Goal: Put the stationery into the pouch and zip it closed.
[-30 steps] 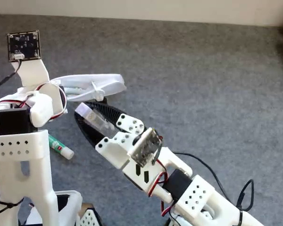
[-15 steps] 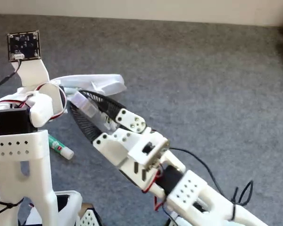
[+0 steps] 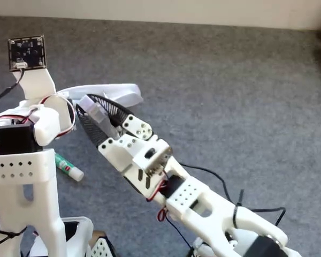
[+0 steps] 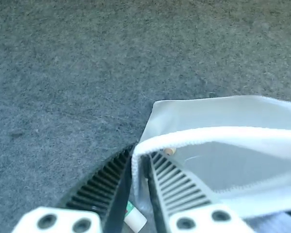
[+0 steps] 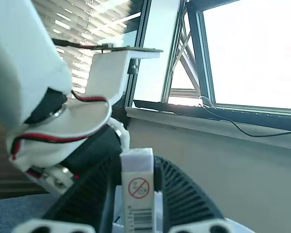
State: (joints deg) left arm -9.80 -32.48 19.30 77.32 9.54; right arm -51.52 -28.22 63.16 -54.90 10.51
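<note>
A white pouch (image 3: pixel 115 94) lies on the grey carpet with its mouth held up. In the left wrist view my left gripper (image 4: pixel 141 161) is shut on the pouch's (image 4: pixel 223 150) stitched rim. My right gripper (image 3: pixel 93 110) hangs tilted right beside the pouch mouth, shut on a white stick with a pale purple cap (image 3: pixel 100 118). The right wrist view shows that stick (image 5: pixel 137 194), with a label, clamped between the black fingers of the right gripper (image 5: pixel 137 162). A green and white stick (image 3: pixel 69 167) lies on the carpet beside the left arm's base.
The left arm's white body (image 3: pixel 24 160) stands close to the right gripper, and the right wrist view shows it (image 5: pixel 48 111) near. Bare grey carpet (image 3: pixel 241 91) stretches to the right. A wall and a window sit behind in the right wrist view.
My right gripper has carried the purple-capped stick up and left, close to the pouch mouth, and the arm has rolled. The left arm and pouch have stayed put.
</note>
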